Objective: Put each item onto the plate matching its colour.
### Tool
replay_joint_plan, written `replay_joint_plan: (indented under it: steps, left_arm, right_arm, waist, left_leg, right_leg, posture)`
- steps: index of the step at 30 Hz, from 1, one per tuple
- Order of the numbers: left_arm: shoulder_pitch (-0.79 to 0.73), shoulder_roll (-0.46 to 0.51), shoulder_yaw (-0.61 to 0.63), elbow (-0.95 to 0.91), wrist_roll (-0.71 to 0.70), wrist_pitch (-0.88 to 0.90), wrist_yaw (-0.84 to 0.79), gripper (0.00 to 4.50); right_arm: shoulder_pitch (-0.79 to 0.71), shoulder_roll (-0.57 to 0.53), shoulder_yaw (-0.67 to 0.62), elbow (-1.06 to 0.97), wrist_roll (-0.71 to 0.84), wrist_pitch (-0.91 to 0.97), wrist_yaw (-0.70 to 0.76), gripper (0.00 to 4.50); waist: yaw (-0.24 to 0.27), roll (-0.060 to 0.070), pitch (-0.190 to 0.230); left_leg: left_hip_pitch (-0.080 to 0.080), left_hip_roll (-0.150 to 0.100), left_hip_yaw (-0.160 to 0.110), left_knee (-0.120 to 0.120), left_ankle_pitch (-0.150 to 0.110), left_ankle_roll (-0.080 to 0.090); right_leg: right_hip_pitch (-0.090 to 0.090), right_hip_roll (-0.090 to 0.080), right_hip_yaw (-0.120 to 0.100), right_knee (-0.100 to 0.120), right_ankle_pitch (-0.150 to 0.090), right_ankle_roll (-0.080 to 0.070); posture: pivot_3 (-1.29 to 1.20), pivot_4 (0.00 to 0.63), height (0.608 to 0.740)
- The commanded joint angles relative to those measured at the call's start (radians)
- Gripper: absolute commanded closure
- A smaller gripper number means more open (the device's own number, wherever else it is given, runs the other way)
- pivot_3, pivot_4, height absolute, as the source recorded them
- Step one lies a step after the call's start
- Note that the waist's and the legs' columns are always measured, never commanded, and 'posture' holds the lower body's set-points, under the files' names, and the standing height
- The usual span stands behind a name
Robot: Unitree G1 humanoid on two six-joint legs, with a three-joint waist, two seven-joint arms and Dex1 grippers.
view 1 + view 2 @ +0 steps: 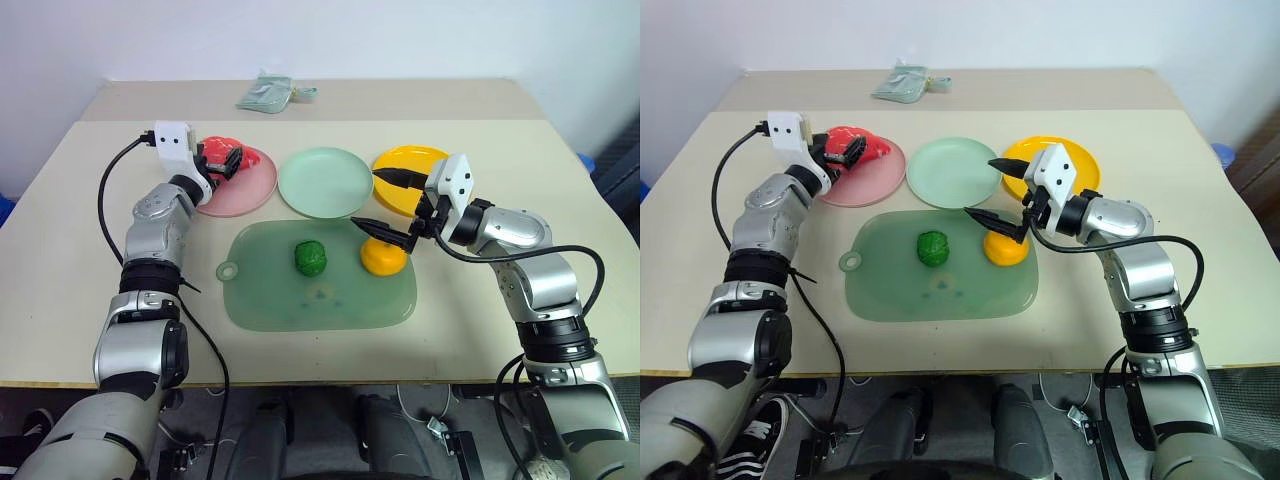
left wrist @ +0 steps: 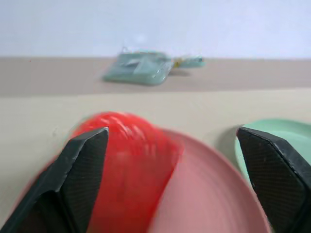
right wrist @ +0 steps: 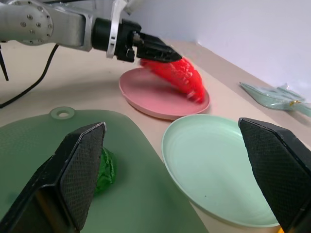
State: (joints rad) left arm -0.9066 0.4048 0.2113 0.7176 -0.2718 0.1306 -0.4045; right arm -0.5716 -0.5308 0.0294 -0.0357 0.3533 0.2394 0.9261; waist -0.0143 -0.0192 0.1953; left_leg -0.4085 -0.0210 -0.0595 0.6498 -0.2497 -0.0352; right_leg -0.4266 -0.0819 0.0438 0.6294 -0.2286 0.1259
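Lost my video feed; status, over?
Both pincers, left and right, open. Shiny red packet at pink plate. Orange, green ball on board. Nothing blocking.

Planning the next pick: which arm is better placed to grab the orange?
Right: its open claw hangs just above the orange, beside the yellow plate. The left claw is across at the pink plate.

Beige worktop, with a seam line running across its far part. Translucent pale green cutting board lies flat at the worktop's middle-near area, rounded corners, small round hole in the tab at its left end. A small pale teal packet lies at the far edge, slightly crumpled. Plain white wall behind.
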Motion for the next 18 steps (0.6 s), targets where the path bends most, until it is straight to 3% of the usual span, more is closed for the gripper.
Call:
replay_joint_plan:
  steps: [1,6,10,18]
  left_arm:
    - [0.017,0.035,0.011,-0.088,-0.010,0.034,-0.032,0.06]
    - [0.089,0.029,0.014,-0.331,-0.160,0.176,-0.204,0.06]
    - [0.180,0.087,-0.064,-0.518,-0.244,0.264,-0.461,0.06]
    - [0.262,0.176,-0.192,-0.605,-0.267,0.344,-0.742,0.06]
  right_arm:
    - [-0.023,-0.002,-0.018,-0.017,0.006,-0.010,-0.001,0.00]
    - [-0.030,-0.003,-0.021,-0.009,0.010,-0.011,0.004,0.00]
    - [-0.024,-0.018,-0.035,-0.027,0.057,0.031,0.037,0.00]
    - [0.042,-0.176,-0.045,-0.145,0.171,0.165,0.206,0.00]
  waist:
    - [-0.002,0.000,0.000]
    - [-0.001,0.000,0.000]
    - [-0.002,0.000,0.000]
    - [-0.001,0.001,0.000]
  left_leg:
    - [0.000,0.000,0.000,0.000,0.000,0.000]
    - [0.000,0.000,0.000,0.000,0.000,0.000]
    - [0.000,0.000,0.000,0.000,0.000,0.000]
    - [0.000,0.000,0.000,0.000,0.000,0.000]
  right_leg:
    - [0.000,0.000,0.000,0.000,0.000,0.000]
    - [0.000,0.000,0.000,0.000,0.000,0.000]
    - [0.000,0.000,0.000,0.000,0.000,0.000]
    - [0.000,0.000,0.000,0.000,0.000,0.000]
  posture:
    - [0.00,0.150,0.738]
    - [0.00,0.150,0.738]
    - [0.00,0.150,0.738]
    - [0.00,0.150,0.738]
